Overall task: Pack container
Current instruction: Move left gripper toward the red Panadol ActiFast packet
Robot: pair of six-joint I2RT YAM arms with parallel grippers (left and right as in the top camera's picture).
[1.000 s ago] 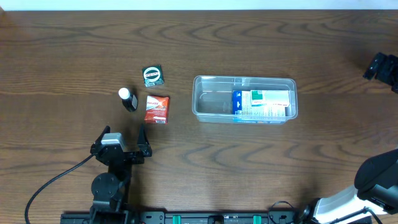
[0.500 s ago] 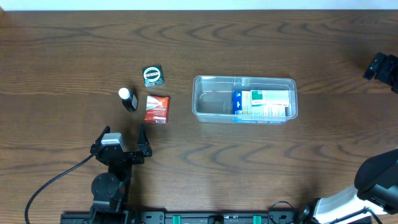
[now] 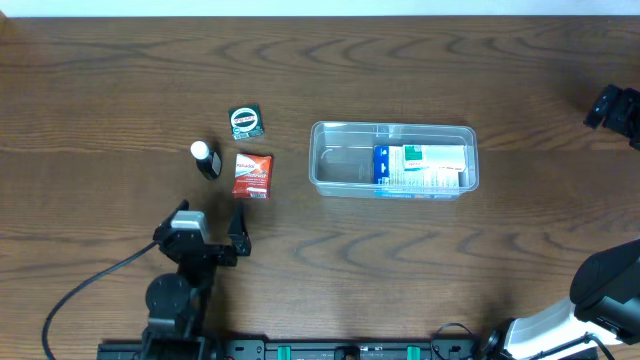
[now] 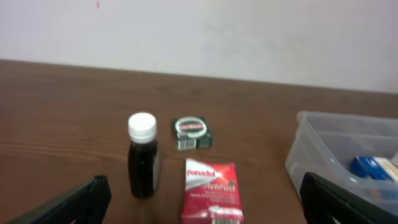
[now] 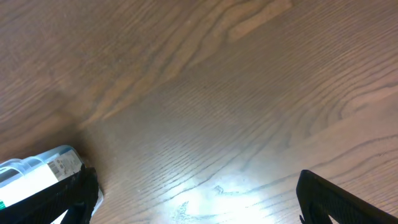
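The clear container [image 3: 340,165] lies mid-table with a blue and white box [image 3: 420,167] in its right half. To its left lie a red Panadol packet [image 3: 252,175], a dark bottle with a white cap [image 3: 206,159] and a small green package [image 3: 245,121]. My left gripper [image 3: 210,224] is open and empty, just in front of the red packet. In the left wrist view the packet [image 4: 211,191] lies between the open fingers [image 4: 68,205], with the bottle [image 4: 142,155] upright on the left. My right gripper [image 3: 612,105] is open and empty at the far right edge.
In the left wrist view the green package [image 4: 191,133] lies behind the packet and the container [image 4: 323,149] stands at the right. The right wrist view shows bare wood and one container corner [image 5: 37,171] at the lower left. A black cable [image 3: 80,290] trails from the left arm.
My left gripper has shifted slightly right and turned a little towards the red packet. Nothing else moved.
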